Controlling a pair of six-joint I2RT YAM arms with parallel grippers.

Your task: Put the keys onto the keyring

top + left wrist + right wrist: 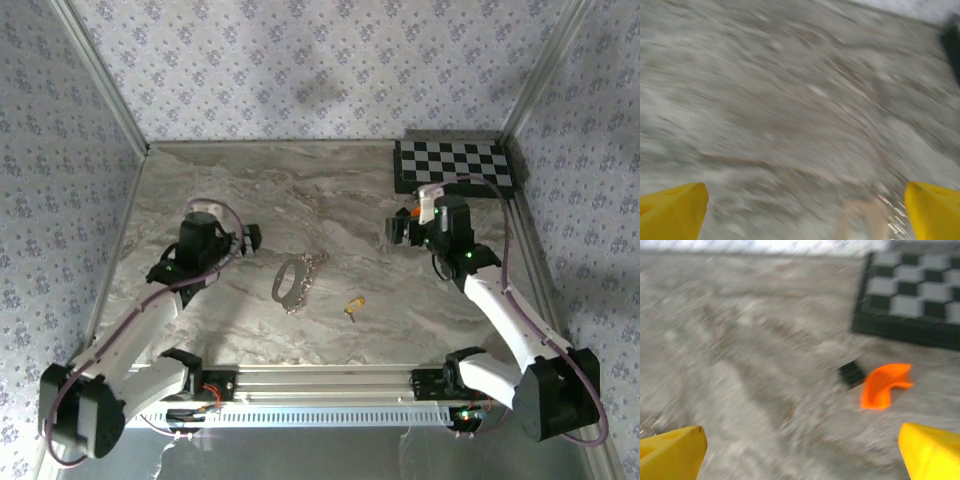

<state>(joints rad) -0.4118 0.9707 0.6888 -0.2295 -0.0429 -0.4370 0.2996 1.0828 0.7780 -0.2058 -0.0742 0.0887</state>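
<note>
The keyring (285,281), a thin silver loop, lies flat mid-table with a silvery chain-like cluster (306,270) against its right side. A key with a yellow head (354,305) lies alone to its right. My left gripper (248,238) hovers open left of the ring, apart from it. In the blurred left wrist view the left gripper (805,215) holds nothing, and a pale loop that looks like the keyring (842,222) shows at the bottom edge. My right gripper (398,226) stands open further right and back. Its yellow pads (670,452) are wide apart over bare table.
A black-and-white checkerboard mat (455,165) lies at the back right corner. A small orange piece (885,385) and a black piece (852,374) sit on the table just ahead of the right gripper. Patterned walls enclose three sides.
</note>
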